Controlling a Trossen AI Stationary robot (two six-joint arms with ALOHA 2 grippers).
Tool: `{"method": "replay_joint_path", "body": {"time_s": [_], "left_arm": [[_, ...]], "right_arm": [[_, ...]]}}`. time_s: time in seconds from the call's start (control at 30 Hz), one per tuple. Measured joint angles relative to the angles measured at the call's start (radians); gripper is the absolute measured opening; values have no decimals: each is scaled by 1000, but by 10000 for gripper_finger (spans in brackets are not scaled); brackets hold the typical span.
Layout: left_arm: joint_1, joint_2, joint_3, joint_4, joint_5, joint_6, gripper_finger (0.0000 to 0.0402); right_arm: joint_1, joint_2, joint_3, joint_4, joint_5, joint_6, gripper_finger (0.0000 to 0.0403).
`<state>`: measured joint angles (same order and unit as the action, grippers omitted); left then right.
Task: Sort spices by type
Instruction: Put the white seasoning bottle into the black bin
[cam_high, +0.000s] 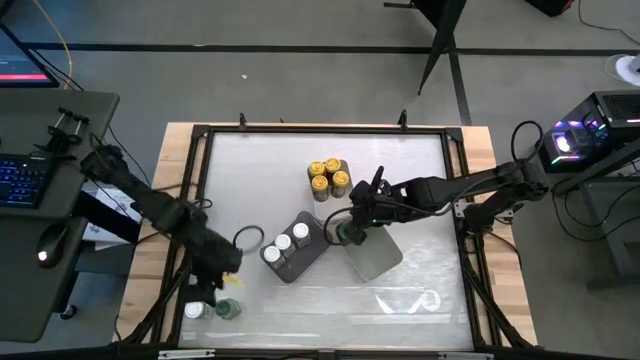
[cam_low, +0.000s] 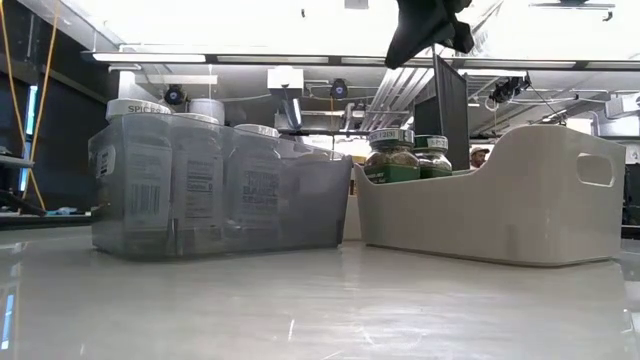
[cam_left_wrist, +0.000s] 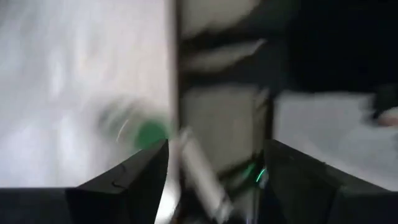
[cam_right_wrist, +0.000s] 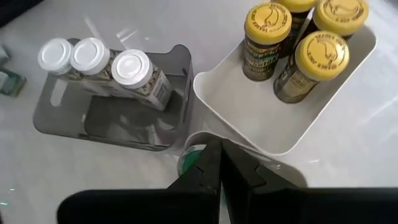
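Jars first, left to right. Two small cylindrical spice jars sit at the near left corner of the pale bench (cam_high: 400, 170), one white-lidded (cam_high: 193, 311) and one green-lidded (cam_high: 228, 309), just beside each other. My left hand (cam_high: 222, 278) hangs right above them with its fingers apart and nothing clamped. The wrist picture is smeared, so I can't tell how close it is to the green lid.

Next comes the smoky grey plastic tray (cam_high: 312, 258), holding three white-lidded jars (cam_high: 283, 242) in a row. Behind it stand four yellow-lidded jars (cam_high: 328, 176), grouped in their own white tray (cam_right_wrist: 249, 118).

Right of the grey tray is another white plastic tray (cam_high: 378, 255), which the low view shows holding green-lidded jars. My right hand (cam_right_wrist: 219, 149) hovers over its far end with its fingers pressed together, holding nothing. One green-lidded jar (cam_right_wrist: 191, 158) sits right below the fingertips.

On handling, I'd guess the jars are light, rigid and smooth-sided, so they'd tip easily and could slip. I'd grip across the body just under the lid, coming straight down, not pinching the lid edge.
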<state>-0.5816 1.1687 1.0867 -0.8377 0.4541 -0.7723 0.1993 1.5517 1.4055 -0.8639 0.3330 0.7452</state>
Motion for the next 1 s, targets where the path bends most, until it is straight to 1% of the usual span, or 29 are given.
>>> {"method": "replay_joint_path", "body": {"time_s": [0.1,0.17,0.23,0.33,0.43,0.5,0.6,0.8,1.0], "left_arm": [[-47,84,89,-300,-28,23,254],[-86,111,114,-401,-80,-5,254],[-136,118,114,-398,-143,-83,253],[-235,117,114,-314,-259,-210,253],[-347,120,113,-283,-370,-328,253],[-409,129,113,-287,-414,-390,253],[-462,141,112,-299,-431,-426,253],[-465,150,112,-334,-433,-430,253],[-431,150,112,-340,-336,-417,256]], "right_arm": [[-2,0,0,-1,1,-47,0],[-3,0,0,-3,1,-73,0],[-3,0,0,-3,10,-95,0],[-3,0,0,-14,30,-99,0],[-3,0,-1,-32,33,-101,0],[-3,0,-1,-39,37,-104,0],[-3,0,-1,-38,52,-118,0],[-6,0,-1,-37,54,-121,0],[-10,0,-1,-37,58,-117,0]]}}
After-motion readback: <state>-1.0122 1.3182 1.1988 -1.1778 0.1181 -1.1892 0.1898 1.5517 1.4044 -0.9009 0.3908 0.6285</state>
